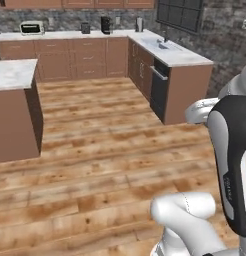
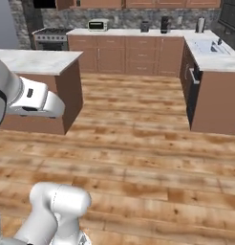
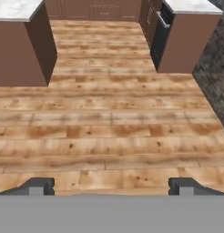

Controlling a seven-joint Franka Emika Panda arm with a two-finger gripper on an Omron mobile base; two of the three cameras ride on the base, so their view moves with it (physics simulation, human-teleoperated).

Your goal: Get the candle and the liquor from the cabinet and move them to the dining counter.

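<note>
Cabinet (image 2: pixel 138 4) doors cropped at top

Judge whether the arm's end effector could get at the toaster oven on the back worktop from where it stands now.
Probably not: the open end effector hangs over bare wood floor, and the toaster oven sits across the room.

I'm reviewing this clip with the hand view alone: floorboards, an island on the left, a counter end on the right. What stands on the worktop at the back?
Observer: A toaster oven sits near the left end of the far worktop.
Operator: Is anything set into the right-hand counter?
Observer: Yes, a sink, towards its far end.
Operator: Any sign of wall cabinets?
Observer: Brown wall cabinets run above the far worktop, cut off by the picture's top edge.
</note>
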